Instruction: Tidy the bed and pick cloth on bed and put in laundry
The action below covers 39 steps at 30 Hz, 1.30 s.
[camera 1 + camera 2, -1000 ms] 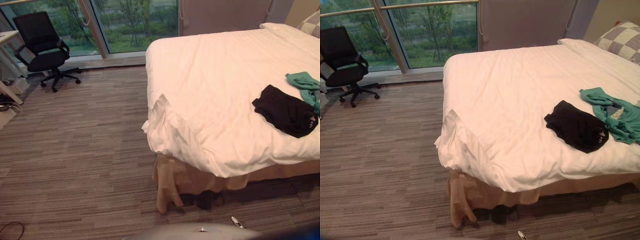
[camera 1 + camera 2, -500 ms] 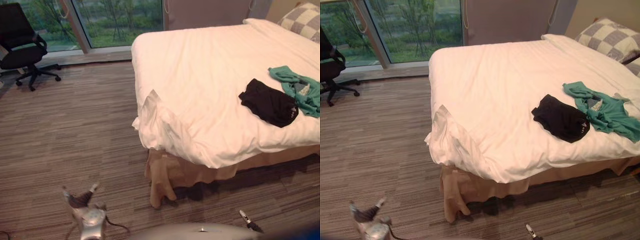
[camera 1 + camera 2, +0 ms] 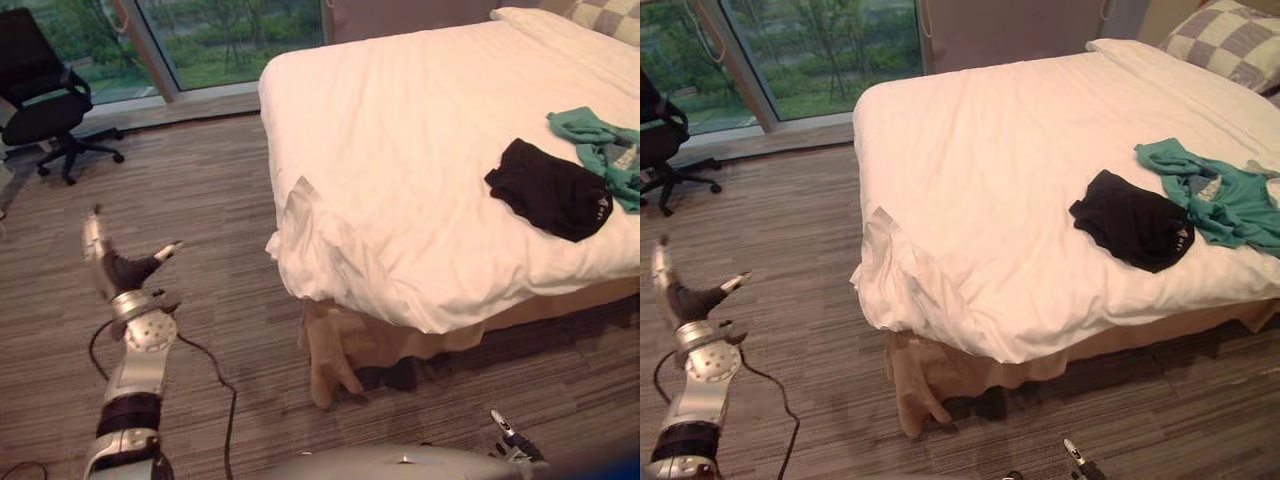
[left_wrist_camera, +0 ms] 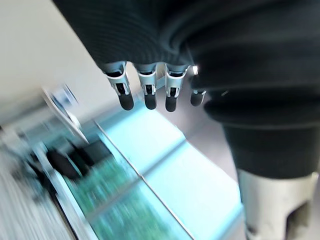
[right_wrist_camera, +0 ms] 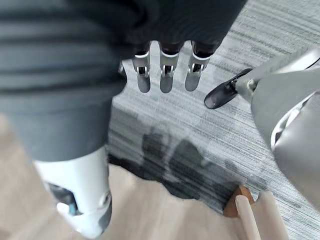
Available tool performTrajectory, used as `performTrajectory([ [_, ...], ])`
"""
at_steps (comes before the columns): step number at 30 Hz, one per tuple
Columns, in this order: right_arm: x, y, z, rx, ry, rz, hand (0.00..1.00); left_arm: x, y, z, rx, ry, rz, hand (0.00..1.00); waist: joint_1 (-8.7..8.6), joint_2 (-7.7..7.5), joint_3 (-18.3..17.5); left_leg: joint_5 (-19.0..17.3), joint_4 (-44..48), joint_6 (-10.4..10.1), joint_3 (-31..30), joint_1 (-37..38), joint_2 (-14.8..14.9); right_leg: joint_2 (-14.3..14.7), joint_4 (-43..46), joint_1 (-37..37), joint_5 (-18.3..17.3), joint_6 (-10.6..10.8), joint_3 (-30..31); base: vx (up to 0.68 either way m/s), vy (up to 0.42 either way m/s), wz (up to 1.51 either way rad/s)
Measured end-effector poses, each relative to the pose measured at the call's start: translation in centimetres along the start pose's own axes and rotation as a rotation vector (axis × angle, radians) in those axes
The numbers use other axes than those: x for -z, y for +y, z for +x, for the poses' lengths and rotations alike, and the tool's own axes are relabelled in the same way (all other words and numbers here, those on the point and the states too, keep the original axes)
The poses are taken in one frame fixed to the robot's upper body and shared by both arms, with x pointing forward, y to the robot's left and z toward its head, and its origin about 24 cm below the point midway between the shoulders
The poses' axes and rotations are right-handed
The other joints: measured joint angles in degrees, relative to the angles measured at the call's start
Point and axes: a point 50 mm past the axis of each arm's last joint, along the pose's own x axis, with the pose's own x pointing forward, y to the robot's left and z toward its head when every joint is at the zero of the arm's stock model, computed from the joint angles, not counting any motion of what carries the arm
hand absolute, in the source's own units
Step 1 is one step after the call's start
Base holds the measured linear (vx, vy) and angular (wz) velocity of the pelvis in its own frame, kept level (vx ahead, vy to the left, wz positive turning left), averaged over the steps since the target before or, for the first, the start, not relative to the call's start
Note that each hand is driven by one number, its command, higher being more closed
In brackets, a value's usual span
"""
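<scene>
Head cam: bed (image 3: 400,120) filled 12 to 3 o'clock, with a white duvet (image 3: 980,170) spread mostly flat over it. The duvet's near corner (image 3: 315,235) at centre frame was rumpled and folded over on itself, hanging over the edge. A beige bed skirt (image 3: 340,355) showed under it, bunched on the carpet (image 3: 230,200) at about 6 o'clock.

Task items were both on the duvet at 3 o'clock, near the bed's front edge:
- black garment (image 3: 548,190), crumpled, lying flat
- teal garment (image 3: 1220,190) just beside it on the 3 o'clock side, edges touching or overlapping; couldn't tell which lay on top

Neither hand was touching them. A checkered pillow (image 3: 1215,45) sat at the head of the bed, 1 o'clock.

Left hand (image 3: 122,272) was at 8 o'clock, raised over the carpet and well apart from the bed. Its fingers were spread, thumb splayed out to the side, holding nothing. Its wrist cam showed the fingers (image 4: 146,92) in a straight row with empty air past them and blurred window glass beyond.

Right hand (image 3: 507,432) was low at 5 o'clock, just a fingertip at the frame edge, in front of the bed's foot. Its wrist cam showed fingers (image 5: 165,75) relaxed and straight, thumb (image 5: 225,92) apart, nothing in the grasp and carpet below.

A black office chair (image 3: 45,95) stood at 10 o'clock by the window (image 3: 220,30), which ran along 11 to 12 o'clock.
</scene>
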Motion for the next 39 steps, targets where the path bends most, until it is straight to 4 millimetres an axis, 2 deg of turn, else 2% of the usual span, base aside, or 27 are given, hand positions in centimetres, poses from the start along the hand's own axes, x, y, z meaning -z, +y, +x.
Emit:
performTrajectory([
  [6,1.6,0.0,-0.2,0.023,0.029,0.013,0.00,-2.8,-3.1,1.4,0.167,-0.066,-0.042,0.00,-2.15,0.95,0.31,0.01,0.30,0.02,2.65,-1.04,0.10,0.26,0.08,-2.49,0.92,-0.39,2.91,-0.03,-0.026,-0.25],
  [9,1.7,0.0,-0.2,0.031,0.022,0.010,0.00,-3.4,-3.9,1.6,0.187,-0.078,-0.043,0.00,-2.73,1.27,0.34,0.02,0.56,0.02,3.01,-1.98,0.11,0.25,0.26,-3.65,1.09,-0.44,3.31,-0.03,-0.024,-0.14],
  [12,1.4,0.4,-0.2,0.022,-0.002,-0.009,0.00,-3.0,-4.6,1.6,0.180,-0.017,-0.028,0.00,-3.67,1.90,0.68,0.10,0.71,0.11,3.84,-2.51,0.18,0.27,1.28,-5.04,1.09,-0.44,4.27,-0.03,-0.027,-0.14],
  [14,1.1,1.1,-0.2,0.003,-0.026,-0.026,0.00,-2.5,-5.4,1.1,0.181,0.052,-0.030,0.00,-3.80,2.58,1.14,0.19,0.81,0.22,5.35,-2.64,0.08,0.16,2.02,-6.28,1.08,-0.43,5.41,-0.06,-0.026,-0.29],
  [19,1.4,3.0,-0.2,-0.041,-0.047,-0.056,0.00,-2.3,-6.8,1.0,0.168,0.201,-0.104,0.00,-4.20,2.48,1.70,1.79,1.72,0.49,6.20,-6.31,0.11,-0.30,5.85,-11.75,0.43,-0.87,6.23,-0.08,-0.047,-0.08],
  [24,-0.7,6.1,-0.1,-0.136,-0.150,-0.076,0.00,-2.5,-8.7,1.3,0.209,0.357,-0.209,0.00,-4.51,1.89,5.05,2.27,1.67,0.52,9.26,-8.14,0.21,-0.84,13.66,-18.67,-2.45,-1.25,8.70,-0.12,-0.032,-0.19],
  [25,-1.5,7.3,-0.2,-0.173,-0.185,-0.087,0.00,-3.1,-9.2,1.8,0.210,0.380,-0.264,1.00,-5.10,1.55,5.72,2.56,1.59,0.85,9.49,-9.74,0.19,-1.22,15.20,-21.14,-2.61,-1.16,9.36,-0.11,-0.028,-0.04],
  [28,-3.3,10.3,-0.7,-0.273,-0.272,-0.070,0.00,-5.8,-10.0,3.9,0.212,0.368,-0.388,1.00,-5.35,0.17,9.13,3.13,1.57,1.12,11.14,-12.14,-0.38,-1.62,17.24,-25.39,-2.01,-1.20,11.00,-0.10,-0.015,-0.17],
  [32,-4.7,12.8,-1.6,-0.359,-0.359,-0.052,0.00,-9.0,-9.8,6.1,0.148,0.335,-0.540,1.00,-5.67,-0.80,12.05,4.04,1.43,1.06,12.46,-15.09,-0.78,-1.76,17.84,-29.47,-0.86,-1.16,12.37,0.00,-0.003,-0.12],
  [39,-6.3,14.7,-2.7,-0.427,-0.460,-0.052,0.00,-11.6,-9.4,7.7,0.100,0.293,-0.584,1.00,-5.67,-1.22,14.29,4.22,1.94,0.76,13.92,-16.65,-0.85,-2.13,18.31,-31.17,-0.58,-1.00,12.44,0.06,0.005,0.00],
])
